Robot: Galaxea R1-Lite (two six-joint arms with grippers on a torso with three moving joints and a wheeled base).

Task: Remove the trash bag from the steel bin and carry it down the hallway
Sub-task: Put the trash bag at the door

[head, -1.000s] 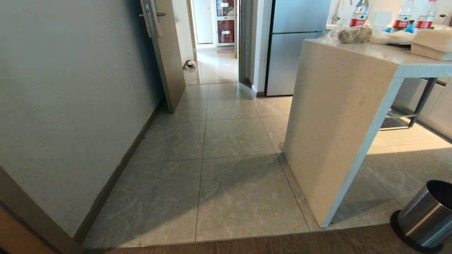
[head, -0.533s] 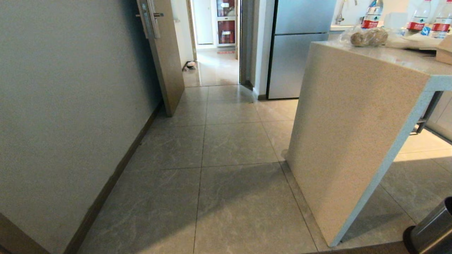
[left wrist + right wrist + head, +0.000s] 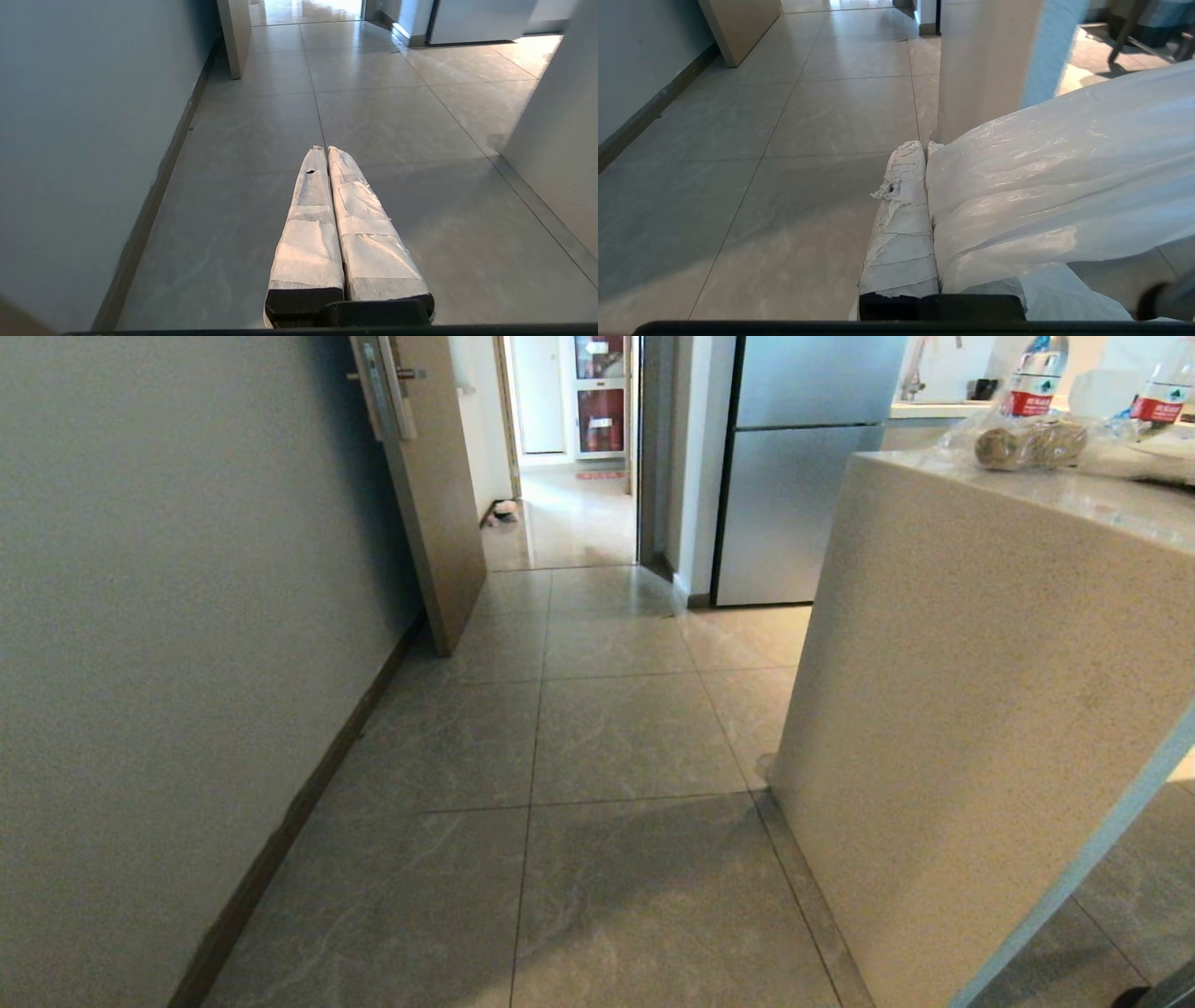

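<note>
1. The right gripper, its tape-wrapped fingers pressed together, pinches the trash bag; the thin white plastic drapes over the right-hand finger and spreads away to the right in the right wrist view.
2. The left gripper hangs low over the tiles with its fingers pressed together and nothing between them.
3. Neither arm shows in the head view, which looks along the hallway: large grey marble-look tiles run from near to far.
4. A plain wall with a dark skirting lines the left side of the passage.
5. At the far left a tan door stands open, its edge turned toward the camera, a metal handle near its top.
6. Past the door, an open doorway gives onto a brighter room at the far end.
7. A steel-grey fridge stands at the far right, just before the doorway.
8. A pale stone counter fills the near right; its end panel reaches down to the floor.
9. On the countertop lie a clear bag of round brown items and, behind it, water bottles with red labels.
10. The steel bin cannot be made out for certain; only a dark sliver shows at the near right corner of the head view.
</note>
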